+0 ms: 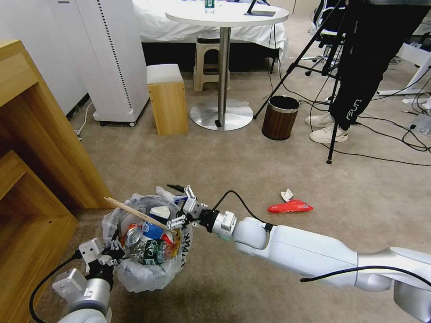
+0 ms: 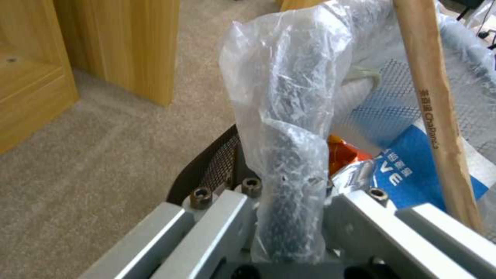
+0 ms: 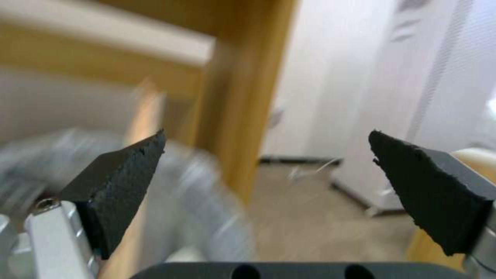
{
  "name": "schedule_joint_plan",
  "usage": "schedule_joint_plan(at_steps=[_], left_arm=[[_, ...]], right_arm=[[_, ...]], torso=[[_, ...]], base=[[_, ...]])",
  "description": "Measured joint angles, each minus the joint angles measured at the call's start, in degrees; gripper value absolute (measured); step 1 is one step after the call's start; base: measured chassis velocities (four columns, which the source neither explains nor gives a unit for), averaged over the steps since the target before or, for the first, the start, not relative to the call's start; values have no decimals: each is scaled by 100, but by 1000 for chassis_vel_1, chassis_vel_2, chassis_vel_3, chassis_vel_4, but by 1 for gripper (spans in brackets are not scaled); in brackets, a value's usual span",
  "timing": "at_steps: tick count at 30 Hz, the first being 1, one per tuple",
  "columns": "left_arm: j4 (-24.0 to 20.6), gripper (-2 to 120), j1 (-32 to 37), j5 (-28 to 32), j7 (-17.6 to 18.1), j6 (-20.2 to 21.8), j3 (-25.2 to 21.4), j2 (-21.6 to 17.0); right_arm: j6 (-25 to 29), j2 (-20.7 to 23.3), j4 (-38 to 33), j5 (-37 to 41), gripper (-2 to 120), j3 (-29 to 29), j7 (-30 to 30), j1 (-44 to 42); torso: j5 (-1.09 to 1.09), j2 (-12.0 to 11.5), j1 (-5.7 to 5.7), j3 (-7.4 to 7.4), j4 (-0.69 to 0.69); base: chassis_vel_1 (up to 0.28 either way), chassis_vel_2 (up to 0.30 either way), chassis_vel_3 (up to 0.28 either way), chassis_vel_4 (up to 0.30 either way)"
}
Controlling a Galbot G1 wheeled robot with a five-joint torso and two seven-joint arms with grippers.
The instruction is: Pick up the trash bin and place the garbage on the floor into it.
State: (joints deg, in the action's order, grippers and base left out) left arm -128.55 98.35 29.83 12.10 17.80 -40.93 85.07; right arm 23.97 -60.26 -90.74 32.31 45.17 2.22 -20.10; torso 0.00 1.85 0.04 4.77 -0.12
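Left end effector (image 2: 289, 217) on trash bin (image 1: 139, 262) rim

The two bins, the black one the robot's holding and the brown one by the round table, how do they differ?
The trash bin is black mesh with a crinkly clear liner; the brown bin is wood-grain with a metal rim. The trash bin is packed with litter and a wooden stick pokes out; no litter shows in the brown bin. The left tool clamps the trash bin's rim; nothing touches the brown bin. Both are small and round.
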Motion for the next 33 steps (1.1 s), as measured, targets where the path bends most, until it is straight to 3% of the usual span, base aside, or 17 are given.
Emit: schedule_joint_plan(at_steps=[4,10,11,12,17,18,19,22,25,29,33], left_arm=[[10,1,-8,9,-1,-7,-37,-12],[-47,1,33,10,0,-25,-120,10],[-69,1,35,8,2,-26,-121,16],[-69,1,35,8,2,-26,-121,16],[-97,1,77,-35,-6,-25,-118,15],[-114,1,87,-45,-23,-25,-129,0],[-114,1,87,-45,-23,-25,-129,0],[-153,1,111,-50,-35,-20,-137,-46],[-193,1,133,-45,-39,10,-140,-84],[-198,1,151,-48,-67,33,-155,-172],[-194,1,168,-127,-87,33,-172,-238]], right_arm=[[-141,92,-258,356,100,-618,199,-218],[-576,482,-715,1542,100,-1672,841,-494],[-782,614,-861,1932,100,-2108,1084,-696],[-782,614,-861,1932,100,-2108,1084,-696],[-1667,949,-1252,2709,100,-3378,1878,-1378],[-2116,1037,-1328,2811,100,-3754,2155,-1621],[-2116,1037,-1328,2811,100,-3754,2155,-1621],[-3095,1196,-1462,2965,100,-4470,2768,-2149],[-3459,1277,-1531,3043,100,-4847,2993,-2599],[-3630,1426,-1526,2935,100,-5293,2969,-3316],[-3461,1494,-1354,2547,100,-5385,2848,-3711]], torso=[[1,0,0,0,-1],[0,0,0,0,0],[0,0,0,0,-3],[0,0,0,0,-3],[0,0,0,-1,-1],[1,0,0,0,-1],[1,0,0,0,-1],[-1,0,0,-1,-2],[3,0,0,0,-2],[1,0,-1,-1,-2],[0,0,0,-1,-1]], base=[[0,0,0,0],[0,0,0,0],[0,0,0,0],[0,0,0,0],[0,0,0,0],[0,0,0,0],[0,0,0,0],[0,0,0,0],[0,0,0,0],[0,0,0,0],[0,0,0,0]])
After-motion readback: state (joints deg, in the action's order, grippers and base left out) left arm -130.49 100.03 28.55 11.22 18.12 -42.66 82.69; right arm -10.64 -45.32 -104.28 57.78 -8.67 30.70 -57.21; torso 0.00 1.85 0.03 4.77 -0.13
